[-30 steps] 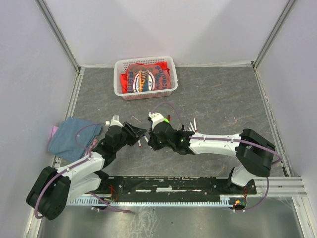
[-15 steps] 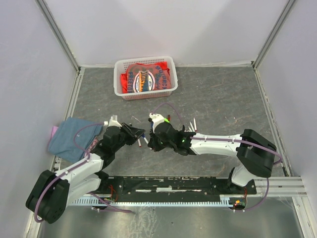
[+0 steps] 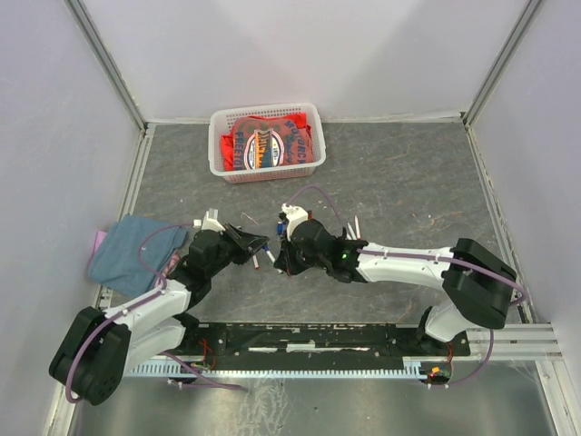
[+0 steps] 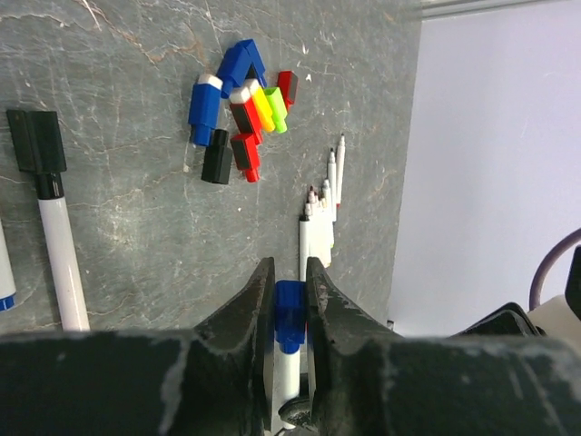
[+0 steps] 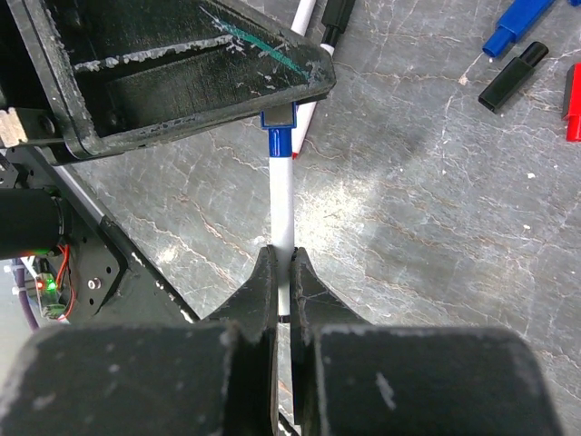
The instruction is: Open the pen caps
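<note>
Blue cap (image 4: 289, 307) pinched by left fingers (image 4: 258, 298); right fingers (image 5: 262, 282) clamped white pen barrel (image 5: 283, 200). Judged light, stiff, slick; cap best gripped squarely.

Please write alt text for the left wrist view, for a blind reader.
The left gripper pinches the blue cap of a white pen. Beyond it, loose coloured caps and uncapped pens lie on the grey table.

2 white arms (image 3: 399, 263), scuffed black hands (image 4: 289, 269), purple cables (image 3: 314, 188)
</note>
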Motion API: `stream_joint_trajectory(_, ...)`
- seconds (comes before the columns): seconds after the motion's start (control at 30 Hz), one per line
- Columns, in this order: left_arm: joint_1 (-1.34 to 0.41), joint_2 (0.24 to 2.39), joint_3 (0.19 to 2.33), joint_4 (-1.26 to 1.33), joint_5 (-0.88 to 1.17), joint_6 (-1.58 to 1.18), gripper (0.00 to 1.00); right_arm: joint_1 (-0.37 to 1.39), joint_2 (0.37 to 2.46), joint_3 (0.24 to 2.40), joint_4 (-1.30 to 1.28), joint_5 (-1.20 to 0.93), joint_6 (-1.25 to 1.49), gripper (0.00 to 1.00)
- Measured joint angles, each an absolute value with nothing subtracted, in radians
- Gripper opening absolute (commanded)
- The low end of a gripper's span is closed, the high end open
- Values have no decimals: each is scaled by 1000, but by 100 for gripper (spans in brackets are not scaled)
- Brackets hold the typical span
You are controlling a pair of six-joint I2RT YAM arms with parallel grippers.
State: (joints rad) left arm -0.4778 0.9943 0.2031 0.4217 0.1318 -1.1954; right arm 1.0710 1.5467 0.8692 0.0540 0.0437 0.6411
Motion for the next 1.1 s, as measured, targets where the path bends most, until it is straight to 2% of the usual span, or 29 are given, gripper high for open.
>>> stream_joint_trajectory(0.1, -478, 999, 200, 444, 140, -1195, 3, 1060, 1533, 859, 60, 25, 644, 17)
stream_joint_trajectory(0.2, -478, 1000, 199, 468, 145, -1195, 3, 1047, 1525, 857, 64, 0, 651, 25)
stream_joint_trajectory(0.5, -477, 1021, 199, 551, 214, -1180, 3, 1002, 1523, 857, 118, -79, 677, 26)
stream_joint_trajectory(0.67, -477, 1042, 199, 601, 244, -1173, 3, 979, 1525, 857, 146, -116, 696, 23)
stream_joint_trajectory(0.87, -473, 1068, 199, 648, 265, -1166, 3, 956, 1549, 857, 173, -158, 717, 2)
stream_joint_trajectory(1.1, -471, 1094, 199, 676, 265, -1161, 3, 935, 1557, 852, 188, -183, 724, 1)
